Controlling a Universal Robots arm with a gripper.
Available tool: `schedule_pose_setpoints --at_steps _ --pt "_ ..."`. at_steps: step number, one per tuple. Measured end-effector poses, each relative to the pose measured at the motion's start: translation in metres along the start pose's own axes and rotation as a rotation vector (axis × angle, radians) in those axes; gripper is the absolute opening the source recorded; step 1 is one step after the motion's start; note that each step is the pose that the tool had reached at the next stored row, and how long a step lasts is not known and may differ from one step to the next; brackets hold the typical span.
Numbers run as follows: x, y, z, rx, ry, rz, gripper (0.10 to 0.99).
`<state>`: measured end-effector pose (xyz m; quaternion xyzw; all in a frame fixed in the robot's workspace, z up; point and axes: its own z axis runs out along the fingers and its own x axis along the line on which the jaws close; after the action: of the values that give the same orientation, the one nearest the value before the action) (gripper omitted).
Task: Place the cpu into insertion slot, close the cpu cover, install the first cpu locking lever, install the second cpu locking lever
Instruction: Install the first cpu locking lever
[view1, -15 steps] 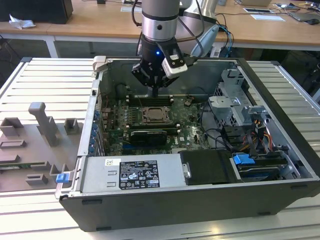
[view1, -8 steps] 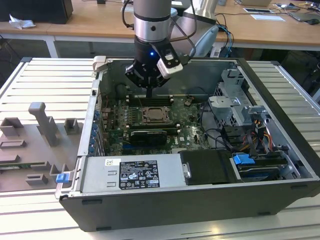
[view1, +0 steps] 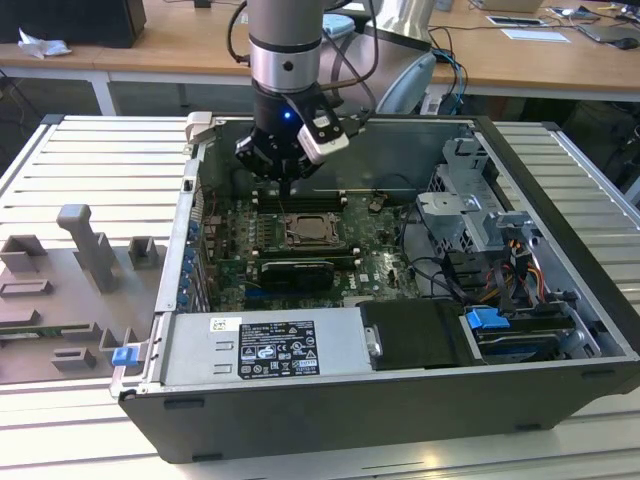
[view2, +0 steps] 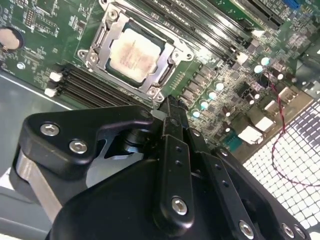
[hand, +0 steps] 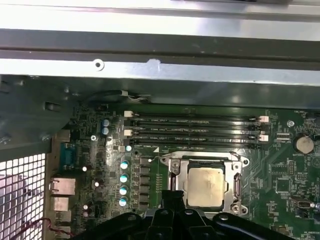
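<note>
The cpu (view2: 134, 49) (hand: 205, 186), a pale silver-beige square, lies flat in the insertion slot (view1: 310, 232) on the green board. The cpu cover (view2: 98, 44) (hand: 236, 186), a silver frame, lies down around it, with the chip showing through its window. My gripper (view2: 171, 106) (view1: 287, 186) hovers over the board just off one corner of the socket, by the memory slots. Its black fingers (hand: 172, 196) are shut together with nothing between them. A thin metal lever (hand: 205, 159) runs along the socket's edge; whether it is latched is unclear.
Long black memory slots (hand: 195, 127) run beside the socket. A long black card (view1: 300, 272) lies in front of it. The case holds a power supply (view1: 260, 345), a drive cage (view1: 470, 215) and loose cables (view1: 500, 270). Grey fixtures (view1: 90, 250) stand on the exterior view's left.
</note>
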<state>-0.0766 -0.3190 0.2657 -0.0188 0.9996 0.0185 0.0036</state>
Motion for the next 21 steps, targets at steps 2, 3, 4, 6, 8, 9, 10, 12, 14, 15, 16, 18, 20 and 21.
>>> schedule_pose_setpoints --at_steps 2,3,4,6,8,9,10,12,14,15,16,18,20,21 --pt "0.0029 0.0002 0.0003 0.000 -0.0006 -0.001 0.106" --pt "0.0044 0.0002 0.0004 0.000 -0.0006 -0.001 0.106" --pt "0.0064 0.0003 0.0006 0.000 -0.0006 -0.002 0.106" --pt "0.0102 0.0004 0.0011 0.000 -0.0009 -0.003 0.106" --pt "0.0154 0.0005 0.0018 0.000 -0.0014 -0.004 0.106" --pt "0.0178 0.0007 0.0021 -0.001 -0.0018 -0.004 0.106" --pt "0.0198 0.0009 0.0027 -0.001 -0.0022 -0.004 0.106" --pt "0.0237 0.0033 0.0044 -0.001 -0.0023 -0.004 0.106" --pt "0.0253 0.0074 0.0056 -0.002 -0.0023 -0.005 0.106" --pt "0.0263 0.0114 0.0062 -0.002 -0.0024 -0.004 0.106" --pt "0.0270 0.0147 0.0065 -0.002 -0.0023 -0.005 0.106" --pt "0.0285 0.0211 0.0067 -0.002 -0.0024 -0.004 0.106" --pt "0.0286 0.0252 0.0068 -0.002 -0.0023 -0.005 0.106" --pt "0.0285 0.0254 0.0068 -0.002 -0.0022 -0.005 0.106"
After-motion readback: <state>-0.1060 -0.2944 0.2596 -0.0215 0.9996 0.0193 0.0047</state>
